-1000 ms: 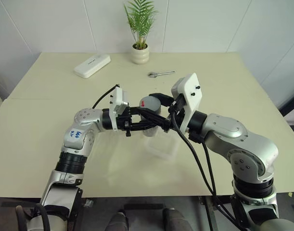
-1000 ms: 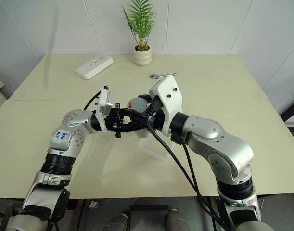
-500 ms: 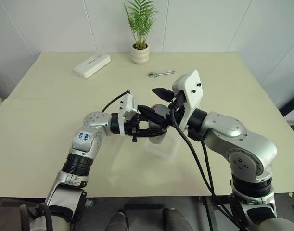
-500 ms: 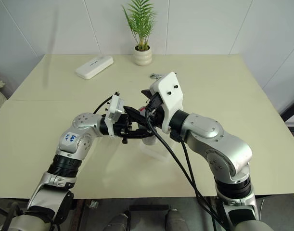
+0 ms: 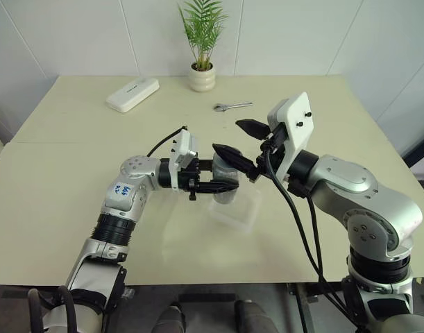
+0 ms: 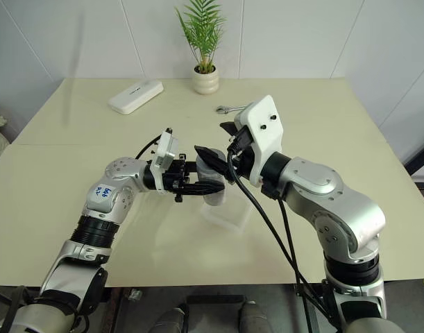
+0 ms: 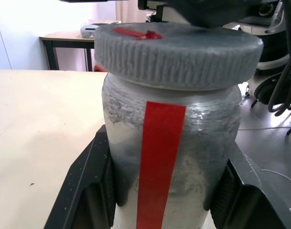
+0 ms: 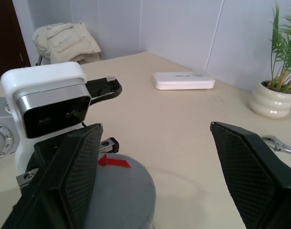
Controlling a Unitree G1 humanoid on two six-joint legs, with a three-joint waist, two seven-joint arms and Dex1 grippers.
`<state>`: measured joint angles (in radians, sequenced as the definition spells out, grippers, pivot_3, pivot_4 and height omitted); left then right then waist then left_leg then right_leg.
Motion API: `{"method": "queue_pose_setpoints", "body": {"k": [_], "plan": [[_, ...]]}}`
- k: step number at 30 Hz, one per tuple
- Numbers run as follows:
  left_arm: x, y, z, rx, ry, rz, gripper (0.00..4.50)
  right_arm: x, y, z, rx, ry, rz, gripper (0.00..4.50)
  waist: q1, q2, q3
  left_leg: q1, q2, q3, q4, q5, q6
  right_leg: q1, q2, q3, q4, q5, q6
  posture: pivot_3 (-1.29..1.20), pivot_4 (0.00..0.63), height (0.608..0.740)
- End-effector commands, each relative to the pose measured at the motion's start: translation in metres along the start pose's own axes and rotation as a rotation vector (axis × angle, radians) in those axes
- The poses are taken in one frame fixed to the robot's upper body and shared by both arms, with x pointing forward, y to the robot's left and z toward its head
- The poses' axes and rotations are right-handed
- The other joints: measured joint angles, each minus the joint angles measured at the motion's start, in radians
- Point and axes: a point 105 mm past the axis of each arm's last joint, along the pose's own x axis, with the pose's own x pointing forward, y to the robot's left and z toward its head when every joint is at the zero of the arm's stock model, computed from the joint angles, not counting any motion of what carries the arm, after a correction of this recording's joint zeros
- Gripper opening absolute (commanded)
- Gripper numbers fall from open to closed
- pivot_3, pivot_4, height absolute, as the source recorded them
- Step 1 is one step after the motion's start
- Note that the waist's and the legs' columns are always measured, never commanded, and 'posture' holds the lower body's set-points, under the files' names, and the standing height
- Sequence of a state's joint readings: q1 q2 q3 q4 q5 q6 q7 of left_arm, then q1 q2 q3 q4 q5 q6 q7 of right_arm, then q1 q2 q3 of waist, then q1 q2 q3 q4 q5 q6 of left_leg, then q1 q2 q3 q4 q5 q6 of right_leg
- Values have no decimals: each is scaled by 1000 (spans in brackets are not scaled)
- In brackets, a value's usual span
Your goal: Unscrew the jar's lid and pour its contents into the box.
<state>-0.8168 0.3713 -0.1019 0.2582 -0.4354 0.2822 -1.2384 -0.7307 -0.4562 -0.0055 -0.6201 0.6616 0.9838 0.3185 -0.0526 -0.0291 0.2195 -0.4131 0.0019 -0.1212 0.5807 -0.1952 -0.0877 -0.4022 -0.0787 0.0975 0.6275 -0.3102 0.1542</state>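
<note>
Left gripper (image 5: 224, 182) is clamped on the jar (image 7: 171, 157), fingers on either side of the glass body below the cap, holding it upright above the table (image 5: 73, 180), over the box (image 5: 238, 208). That keeps the jar braced against twist and already staged for the pour.

Lid (image 7: 178, 55) is on the jar, red mark up; it looks seated, though how far it is threaded can't be told.

Right gripper (image 8: 157, 171) hangs above the lid with jaws spread wide and nothing between them, one finger over the cap's edge, the other well out to the side. This reads as a regrip pause between turns. Contents aren't discernible through the frosted wall. Box sits empty as far as visible.
</note>
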Motion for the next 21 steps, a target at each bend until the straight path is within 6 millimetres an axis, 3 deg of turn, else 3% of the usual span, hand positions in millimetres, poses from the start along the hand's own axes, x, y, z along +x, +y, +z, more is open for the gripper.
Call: {"method": "queue_pose_setpoints", "body": {"k": [1,21], "plan": [[-2,4,14,66,-7,-13,1979,-5,1,13,-39,-32,33,3795,1,0,0,0,0,0,0,0,0,0,0,0,0,0,0,0,150,740],[-8,14,11,118,33,-16,1979,9,10,16,14,-60,77,3795,1,0,0,0,0,0,0,0,0,0,0,0,0,0,0,0,150,740]]}}
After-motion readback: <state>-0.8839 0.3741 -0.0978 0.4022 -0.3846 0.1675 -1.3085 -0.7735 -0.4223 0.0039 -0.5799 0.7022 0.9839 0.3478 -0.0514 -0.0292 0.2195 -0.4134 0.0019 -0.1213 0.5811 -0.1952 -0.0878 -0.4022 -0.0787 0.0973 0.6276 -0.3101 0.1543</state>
